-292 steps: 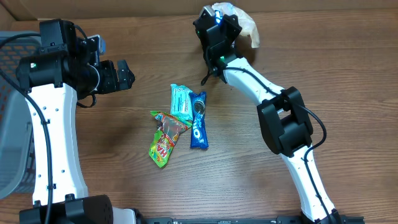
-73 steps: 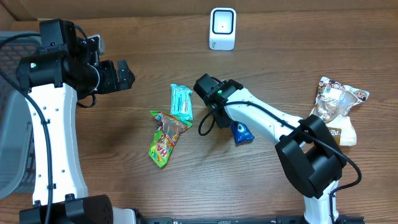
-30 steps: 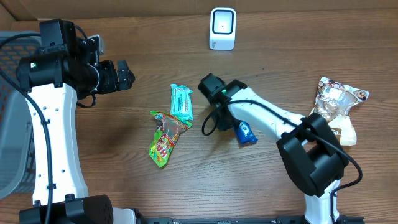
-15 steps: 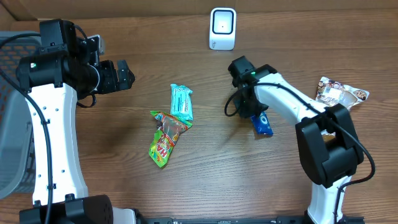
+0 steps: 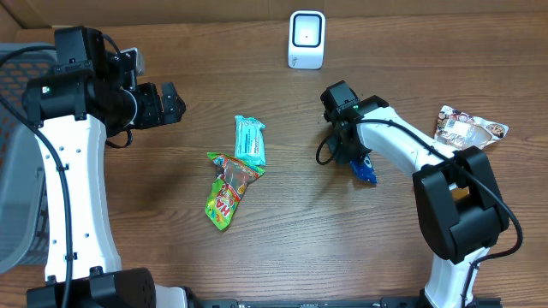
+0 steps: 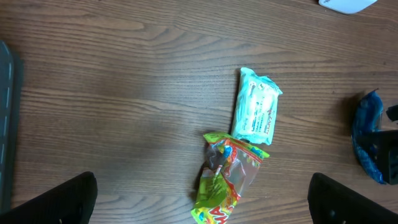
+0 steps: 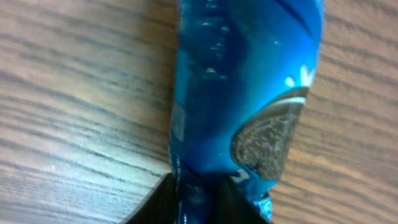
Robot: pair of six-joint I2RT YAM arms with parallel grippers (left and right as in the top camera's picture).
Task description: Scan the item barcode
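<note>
We count four snack packets: one mint-green packet (image 5: 250,140), one colourful candy bag (image 5: 226,190), one blue Oreo packet (image 5: 364,168) and one brown-and-white bag (image 5: 467,129). We also count one white scanner (image 5: 306,39), one grey basket (image 5: 12,197), and two robot arms, left (image 5: 73,197) and right (image 5: 402,145).

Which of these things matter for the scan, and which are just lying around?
For the job: blue cookie packet, pinched in the right gripper; white scanner.
Lying about: teal packet; colourful candy packet; brown-and-white bag; grey basket.
</note>
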